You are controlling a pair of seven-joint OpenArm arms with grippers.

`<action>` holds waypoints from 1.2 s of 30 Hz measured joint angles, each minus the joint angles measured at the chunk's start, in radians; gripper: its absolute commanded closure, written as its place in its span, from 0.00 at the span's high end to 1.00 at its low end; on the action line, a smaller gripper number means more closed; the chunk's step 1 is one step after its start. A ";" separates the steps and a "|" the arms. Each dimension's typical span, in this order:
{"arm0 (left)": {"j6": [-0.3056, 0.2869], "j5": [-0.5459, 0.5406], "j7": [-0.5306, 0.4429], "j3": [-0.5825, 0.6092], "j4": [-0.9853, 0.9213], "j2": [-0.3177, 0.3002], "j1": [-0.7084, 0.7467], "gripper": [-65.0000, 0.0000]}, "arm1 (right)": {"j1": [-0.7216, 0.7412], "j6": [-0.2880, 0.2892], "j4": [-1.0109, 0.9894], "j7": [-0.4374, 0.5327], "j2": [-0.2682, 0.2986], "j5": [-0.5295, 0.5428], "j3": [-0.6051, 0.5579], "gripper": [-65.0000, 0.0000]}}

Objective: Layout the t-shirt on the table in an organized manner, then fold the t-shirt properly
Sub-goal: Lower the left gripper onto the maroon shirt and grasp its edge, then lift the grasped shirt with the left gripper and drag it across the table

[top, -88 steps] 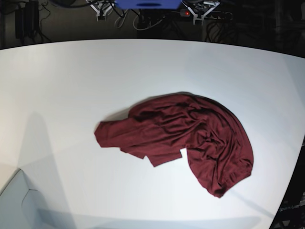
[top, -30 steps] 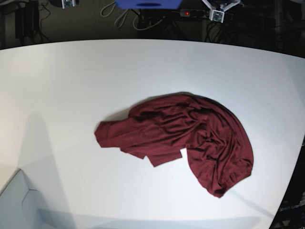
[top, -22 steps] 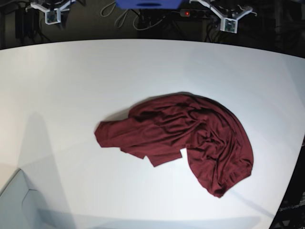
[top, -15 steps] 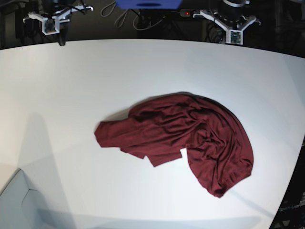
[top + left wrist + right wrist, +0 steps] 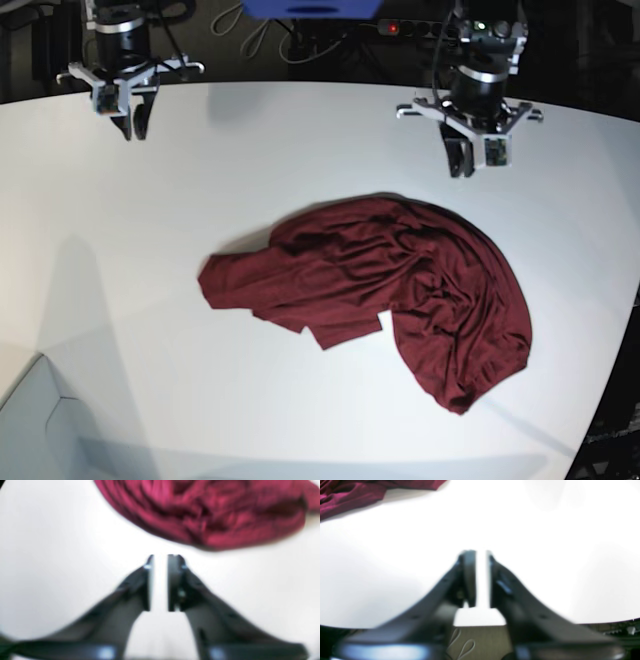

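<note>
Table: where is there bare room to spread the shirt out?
The table is bare between the crumpled t-shirt and the right gripper, also along the near edge. Tightest: the far strip between shirt and left gripper, and the edge beside the shirt's low end.

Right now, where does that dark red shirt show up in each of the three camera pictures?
Base view: the t-shirt lies crumpled at center-right of the table.
Left wrist view: across the top, beyond the left gripper.
Right wrist view: only a bit in the top-left corner.
Shared landmark: the white table.
</note>
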 measured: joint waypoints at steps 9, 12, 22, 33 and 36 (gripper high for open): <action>0.005 0.003 -0.011 -0.002 -0.100 -0.002 -0.233 0.64 | -0.008 0.000 0.000 -0.001 0.000 0.000 0.005 0.47; 0.005 0.004 -0.011 -0.002 -0.204 -0.005 -0.307 0.64 | -0.014 0.000 0.000 -0.003 0.000 0.000 0.005 0.47; 0.006 0.003 -0.011 -0.003 -0.484 -0.002 -0.473 0.64 | -0.025 0.000 -0.018 -0.006 0.002 0.000 0.007 0.47; -0.007 0.001 -0.018 -0.123 -0.613 -0.003 -0.476 0.00 | -0.025 0.000 -0.018 -0.057 0.002 0.000 0.007 0.47; -0.005 0.000 -0.003 -0.229 -0.578 0.007 -0.460 0.05 | -0.023 0.001 -0.018 -0.058 0.001 0.000 0.007 0.47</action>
